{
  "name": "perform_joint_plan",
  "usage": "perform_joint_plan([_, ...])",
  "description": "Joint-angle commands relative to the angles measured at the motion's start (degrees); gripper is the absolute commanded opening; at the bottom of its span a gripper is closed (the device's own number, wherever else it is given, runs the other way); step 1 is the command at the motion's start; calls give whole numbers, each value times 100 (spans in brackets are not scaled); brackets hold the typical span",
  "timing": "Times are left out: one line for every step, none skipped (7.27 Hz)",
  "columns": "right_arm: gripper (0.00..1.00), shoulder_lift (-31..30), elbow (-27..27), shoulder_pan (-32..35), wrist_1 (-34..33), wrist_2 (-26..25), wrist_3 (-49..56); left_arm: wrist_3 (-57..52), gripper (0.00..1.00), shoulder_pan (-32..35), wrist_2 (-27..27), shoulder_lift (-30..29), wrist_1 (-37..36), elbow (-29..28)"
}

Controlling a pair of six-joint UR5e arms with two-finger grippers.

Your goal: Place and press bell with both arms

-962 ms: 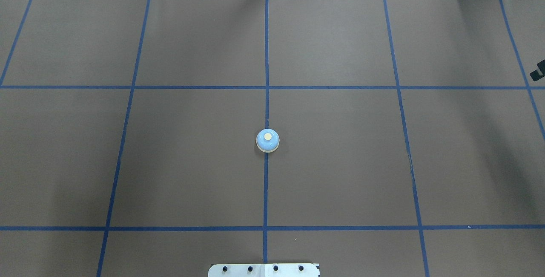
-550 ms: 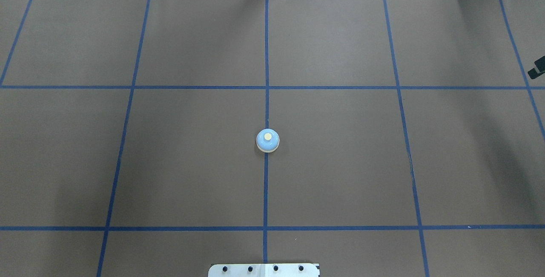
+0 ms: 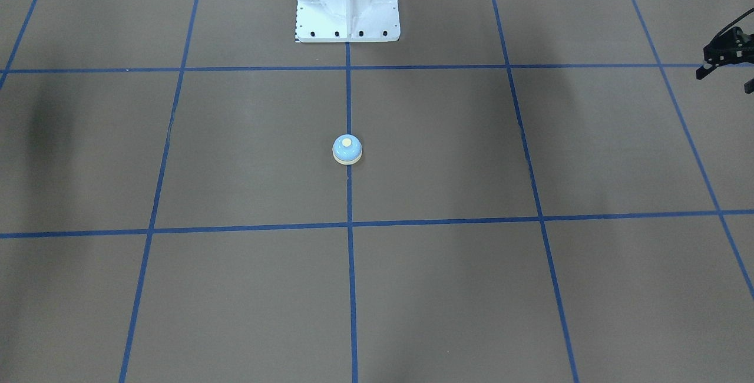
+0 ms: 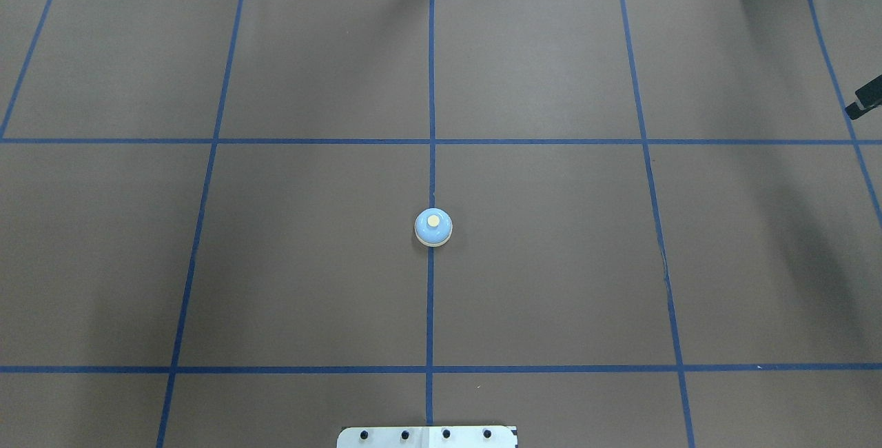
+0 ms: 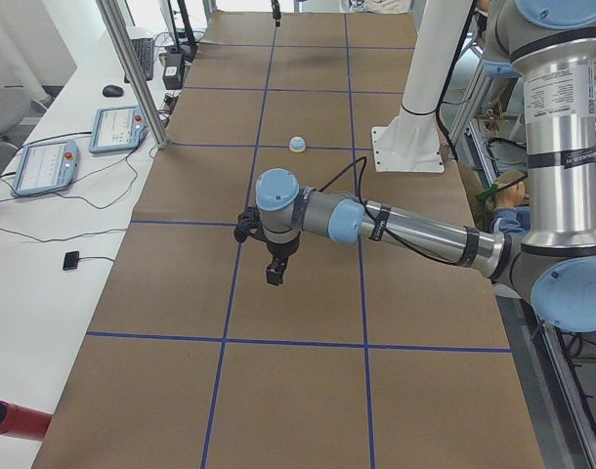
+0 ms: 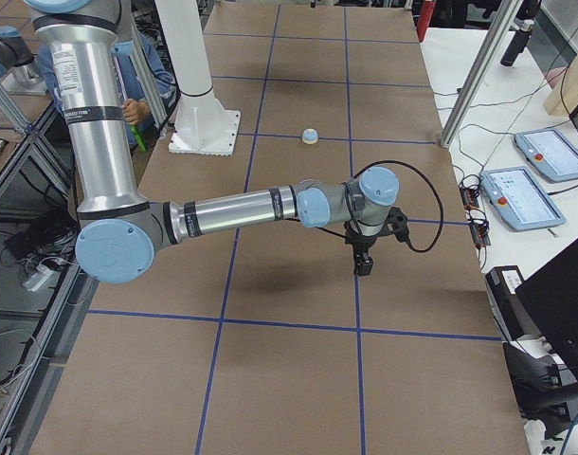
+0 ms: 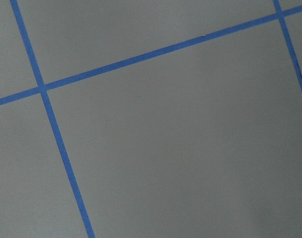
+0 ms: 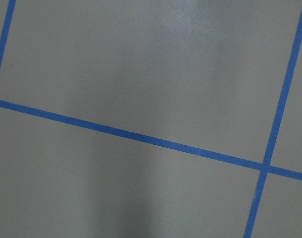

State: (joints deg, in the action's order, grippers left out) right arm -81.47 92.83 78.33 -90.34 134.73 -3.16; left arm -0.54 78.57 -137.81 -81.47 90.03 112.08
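Note:
The light-blue bell (image 4: pixel 433 227) with its cream button stands upright on the centre tape line, also seen in the front view (image 3: pixel 347 149). Nothing touches it. My left gripper (image 5: pixel 273 277) hangs fingers-down above the mat, far to the bell's left; its black body shows at the front view's right edge (image 3: pixel 702 71). My right gripper (image 6: pixel 362 268) hangs the same way far to the bell's right; only its tip shows at the overhead view's right edge (image 4: pixel 856 111). Both grippers hold nothing and their fingers are wide open. The wrist views show only mat and tape.
The brown mat (image 4: pixel 310 262) with blue tape grid covers the table. The white bolted pedestal (image 3: pixel 347 0) stands at the robot's side behind the bell. Tablets (image 5: pixel 44 166) and cables lie on the white bench beyond the far edge.
In the overhead view the right gripper's tip at the right edge has shifted slightly towards the far side. The bell has not moved.

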Motion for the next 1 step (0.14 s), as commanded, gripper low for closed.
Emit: perform_joint_plan([100,-132,76,24,7,18,0,10,100,0,-1,-1,6,7])
